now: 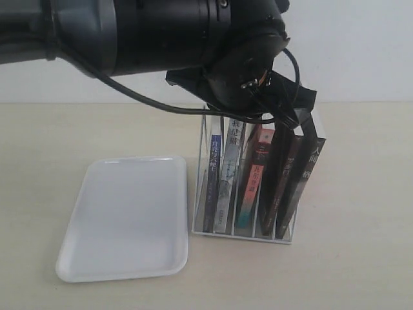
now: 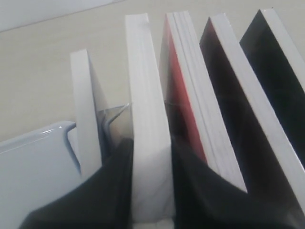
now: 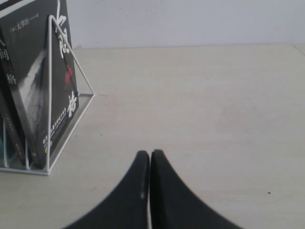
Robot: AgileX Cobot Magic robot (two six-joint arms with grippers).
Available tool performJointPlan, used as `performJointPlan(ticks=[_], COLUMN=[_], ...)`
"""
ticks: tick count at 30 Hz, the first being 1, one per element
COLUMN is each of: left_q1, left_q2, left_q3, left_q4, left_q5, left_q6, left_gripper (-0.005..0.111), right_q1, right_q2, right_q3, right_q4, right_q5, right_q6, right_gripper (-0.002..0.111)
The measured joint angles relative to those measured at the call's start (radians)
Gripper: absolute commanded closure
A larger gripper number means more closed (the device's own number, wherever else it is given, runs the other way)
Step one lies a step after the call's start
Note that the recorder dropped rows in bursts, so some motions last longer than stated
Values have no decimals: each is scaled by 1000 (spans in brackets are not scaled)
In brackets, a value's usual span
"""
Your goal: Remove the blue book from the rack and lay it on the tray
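The blue book (image 1: 212,184) stands in the leftmost slot of the white wire rack (image 1: 242,236); in the left wrist view it is the thin book (image 2: 86,119) beside the tray corner. My left gripper (image 2: 150,148) is not on it. Its black fingers (image 2: 114,181) lie against both sides of the thicker grey-spined book (image 2: 145,95) one slot over, with no gap showing. In the exterior view the arm's wrist (image 1: 245,58) hides those fingers. The white tray (image 1: 122,219) lies flat and bare left of the rack. My right gripper (image 3: 150,155) is shut on nothing, low over the table.
The rack also holds a red-spined book (image 1: 253,181) and two black-spined books (image 1: 300,181), all leaning. The right wrist view shows the rack's end wire (image 3: 50,95) and a black book (image 3: 43,86) off to one side. A dark cable (image 1: 148,97) hangs from the left arm.
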Motion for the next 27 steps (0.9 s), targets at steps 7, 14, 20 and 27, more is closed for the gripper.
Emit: performJointPlan(ticks=[7,14,20,27], left_q1=[-2,0,0,0], left_q2=[-6,-1,-7,-36], left_q3=[18,22,20,29], left_q4=[-85,-140,-155,-189], left_q5=[19,25,51,96], left_q6=[39,132,184,197], left_gripper=[94,94,94,94], right_q1=[0,0,0,0], right_q2=[0,0,0,0], right_q3=[0,0,0,0], right_q4=[2,2,2,2], right_q5=[0,0,0,0], right_q6=[0,0,0,0], right_gripper=[108,108,108,108])
